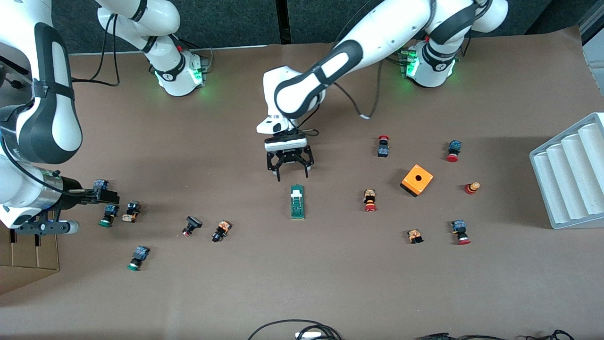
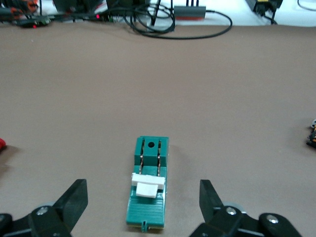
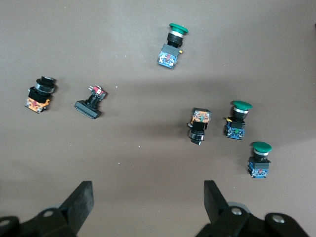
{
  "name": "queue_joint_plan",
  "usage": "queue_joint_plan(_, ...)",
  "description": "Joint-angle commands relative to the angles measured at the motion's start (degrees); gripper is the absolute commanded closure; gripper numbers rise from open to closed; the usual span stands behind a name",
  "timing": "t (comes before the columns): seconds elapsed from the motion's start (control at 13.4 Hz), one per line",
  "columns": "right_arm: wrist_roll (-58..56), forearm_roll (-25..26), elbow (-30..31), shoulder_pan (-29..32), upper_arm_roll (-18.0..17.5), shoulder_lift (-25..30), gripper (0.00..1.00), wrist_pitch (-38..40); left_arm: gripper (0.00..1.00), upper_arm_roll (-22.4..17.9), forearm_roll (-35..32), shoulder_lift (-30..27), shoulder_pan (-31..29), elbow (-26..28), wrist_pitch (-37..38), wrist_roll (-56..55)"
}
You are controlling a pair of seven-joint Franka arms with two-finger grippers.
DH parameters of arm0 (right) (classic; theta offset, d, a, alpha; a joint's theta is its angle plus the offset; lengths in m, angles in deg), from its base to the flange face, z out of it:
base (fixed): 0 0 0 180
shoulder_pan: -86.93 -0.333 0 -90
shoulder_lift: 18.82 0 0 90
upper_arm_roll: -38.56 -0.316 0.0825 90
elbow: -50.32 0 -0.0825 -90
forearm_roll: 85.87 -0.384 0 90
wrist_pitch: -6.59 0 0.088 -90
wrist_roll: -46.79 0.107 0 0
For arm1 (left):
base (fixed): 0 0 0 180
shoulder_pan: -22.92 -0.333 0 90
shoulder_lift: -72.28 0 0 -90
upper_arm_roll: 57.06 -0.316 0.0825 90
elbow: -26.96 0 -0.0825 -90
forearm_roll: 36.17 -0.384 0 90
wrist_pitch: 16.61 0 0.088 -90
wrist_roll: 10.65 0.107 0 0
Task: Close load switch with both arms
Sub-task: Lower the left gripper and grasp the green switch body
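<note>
The load switch (image 1: 297,201) is a narrow dark-green block lying flat mid-table, with its white tab (image 2: 147,185) at the end toward the robots' bases. My left gripper (image 1: 292,177) hangs open well above the table at that tab end, and nothing is between its fingers. In the left wrist view the load switch (image 2: 148,190) lies between the spread fingertips (image 2: 74,195) of the left gripper (image 2: 142,198), untouched. My right gripper (image 1: 26,236) waits open and high at the right arm's end of the table. The right gripper (image 3: 148,202) looks down on scattered push-buttons.
Green and black push-buttons (image 1: 109,215) lie scattered toward the right arm's end. Red push-buttons (image 1: 370,200) and an orange cube (image 1: 416,180) lie toward the left arm's end, with a white ridged tray (image 1: 571,174) at that edge. Cables (image 1: 292,330) run along the nearest edge.
</note>
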Motion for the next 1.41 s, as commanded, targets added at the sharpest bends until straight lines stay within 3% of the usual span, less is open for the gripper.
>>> queue_joint_plan(0.0, -0.05, -0.98, -1.16, 0.44, -0.14, -0.69, 0.00, -0.20, 0.00, -0.56, -6.69, 4.10, 1.17, -2.91, 1.89, -9.10)
queue_joint_plan(0.3, -0.40, -1.16, -1.16, 0.44, -0.14, -0.69, 0.00, -0.11, 0.00, -0.82, -11.45, 8.05, 3.72, -3.17, 7.34, -13.97)
queue_joint_plan(0.45, -0.48, -0.98, -1.16, 0.27, -0.14, -0.95, 0.00, -0.20, 0.00, -3.45, -16.10, 9.11, 4.86, -2.99, 7.34, -19.05)
queue_joint_plan(0.59, -0.49, -0.98, -1.16, 0.09, -0.14, -1.04, 0.00, -0.20, 0.00, -4.16, -17.17, 10.08, 6.18, -2.56, 8.30, -23.28)
queue_joint_plan(1.12, -2.24, -1.51, -1.16, -0.43, -0.84, -2.45, 0.00, -0.55, 0.00, -8.91, -18.14, 13.15, 10.93, -3.26, 12.00, -22.95)
queue_joint_plan(1.34, -2.86, -1.51, -1.25, -0.88, -0.84, -2.80, 0.00, -1.08, 0.00, -9.00, -20.07, 15.87, 11.45, -7.29, 12.44, -23.21)
